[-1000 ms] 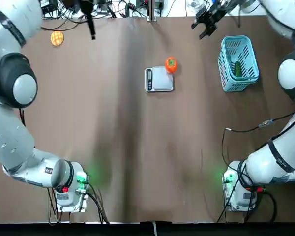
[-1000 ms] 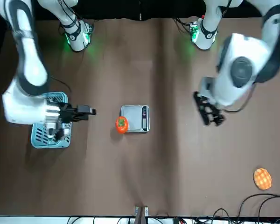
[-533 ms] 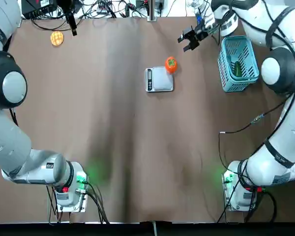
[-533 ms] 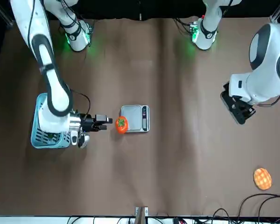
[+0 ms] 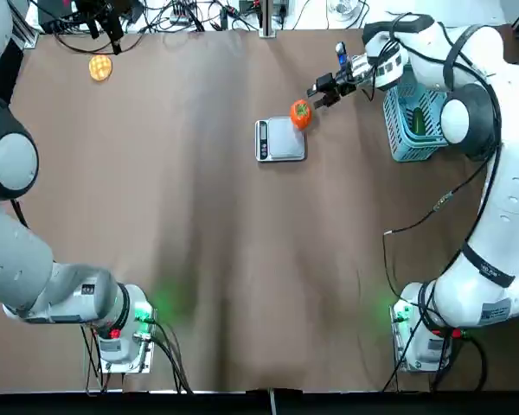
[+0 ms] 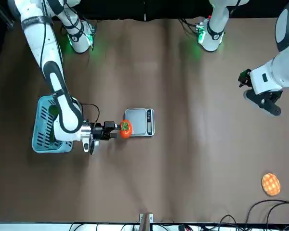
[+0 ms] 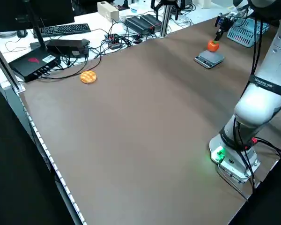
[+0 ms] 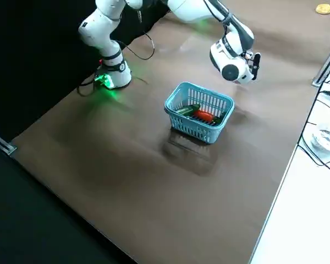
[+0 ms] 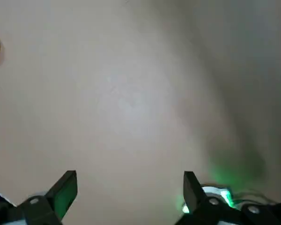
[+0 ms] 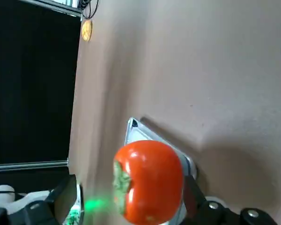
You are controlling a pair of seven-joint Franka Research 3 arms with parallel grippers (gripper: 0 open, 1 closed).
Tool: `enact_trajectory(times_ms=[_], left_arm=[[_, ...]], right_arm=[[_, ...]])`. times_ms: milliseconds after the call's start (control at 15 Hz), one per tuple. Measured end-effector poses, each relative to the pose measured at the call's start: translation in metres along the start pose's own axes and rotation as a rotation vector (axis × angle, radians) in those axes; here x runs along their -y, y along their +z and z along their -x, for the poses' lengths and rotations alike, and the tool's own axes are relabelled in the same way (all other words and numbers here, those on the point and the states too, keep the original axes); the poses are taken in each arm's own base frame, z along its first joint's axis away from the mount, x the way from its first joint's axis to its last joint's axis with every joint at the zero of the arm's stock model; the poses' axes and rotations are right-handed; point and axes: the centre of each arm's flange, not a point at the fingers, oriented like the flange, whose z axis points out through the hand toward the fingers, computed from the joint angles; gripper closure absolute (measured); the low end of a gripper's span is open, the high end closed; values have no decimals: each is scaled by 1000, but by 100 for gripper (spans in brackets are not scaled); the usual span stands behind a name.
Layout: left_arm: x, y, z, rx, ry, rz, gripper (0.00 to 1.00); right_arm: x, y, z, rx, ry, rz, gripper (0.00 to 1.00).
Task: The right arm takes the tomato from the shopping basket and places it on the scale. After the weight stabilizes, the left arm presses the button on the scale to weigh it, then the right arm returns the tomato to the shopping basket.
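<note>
Top view, left to right. Left gripper [image 5: 104,19] is at the far-left table edge, about 12 o'clock of the flat yellow-orange waffle-patterned disc [image 5: 100,67]; it has pulled back toward that corner over the last second; fingers spread wide with nothing between them in the wrist view

Scale [image 5: 280,139]: small, flat, square brushed-silver plate, dark display strip on its 9 o'clock edge. Position unchanged

Tomato [image 5: 300,113]: glossy, round, orange-red with green stem cap, resting at the scale's 1 o'clock corner, partly over the plate edge. Same spot as before

Right gripper [image 5: 322,87]: at 2 o'clock of the tomato, just beside it; a second ago it was higher up near the basket and has since come in. Fingers [image 10: 61,194] parted either side of the tomato, contact not discernible

Shopping basket [image 5: 419,111]: light-blue plastic lattice, flared sides, at 3 o'clock of the scale, holding a green vegetable [image 5: 418,120] and a red item [image 8: 204,116]
</note>
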Motion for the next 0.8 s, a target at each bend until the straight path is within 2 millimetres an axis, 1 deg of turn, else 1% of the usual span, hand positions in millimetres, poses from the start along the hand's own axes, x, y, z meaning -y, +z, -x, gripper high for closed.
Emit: enact_trajectory(times_ms=[133,333,600,667,800], left_arm=[[-1,-4,4,7,-118,2,0],[-3,-10,8,1,-292,-2,0],[-2,-15,13,-7,-366,-4,0],[8,-23,25,-23,-402,-4,0],[18,-30,42,-27,-432,1,0]], right_arm=[[-9,6,2,5,-15,-2,0],[-18,10,3,4,-8,-6,0],[-25,17,5,-31,33,-41,0],[-27,22,7,-28,39,-44,0],[-28,26,9,-24,44,-46,0]])
